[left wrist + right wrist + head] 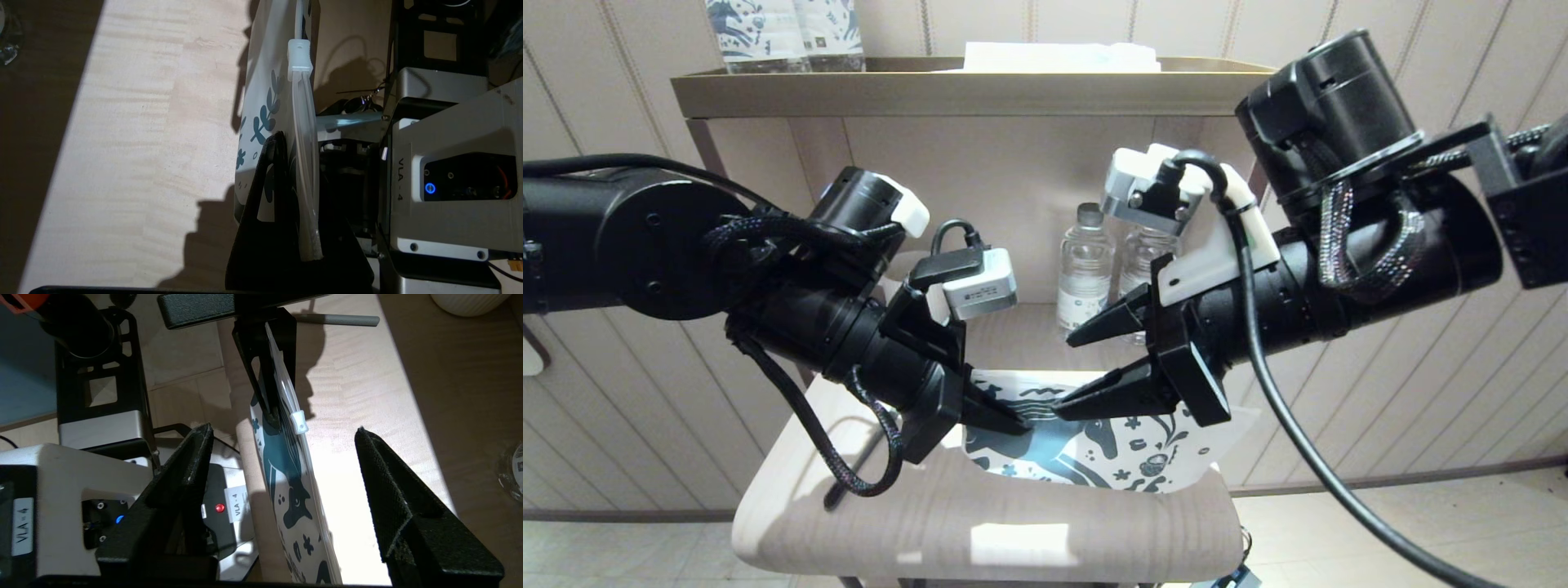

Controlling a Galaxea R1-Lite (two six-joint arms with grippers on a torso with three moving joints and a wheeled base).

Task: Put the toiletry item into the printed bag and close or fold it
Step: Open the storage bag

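Note:
The printed bag [1127, 449], white with a dark blue horse, is held up on its long edge above the pale table [980, 506]. My left gripper [1019, 425] is shut on the bag's upper edge near one end [286, 141]. A white zip slider [298, 422] sits on that edge, close to the left fingers [265, 375]. My right gripper [1072, 371] is open and straddles the bag [294, 486] without touching it [282, 430]. A slim pale grey handle [339, 320], the toiletry item, lies on the table beyond the left gripper, its head hidden.
Two clear water bottles [1085, 269] stand at the back of the table under a shelf [972, 90] carrying label-printed bottles [760, 33]. A white vessel [466, 302] and a bottle [510, 469] sit at the far side. The robot's base [102, 428] is just off the table's near edge.

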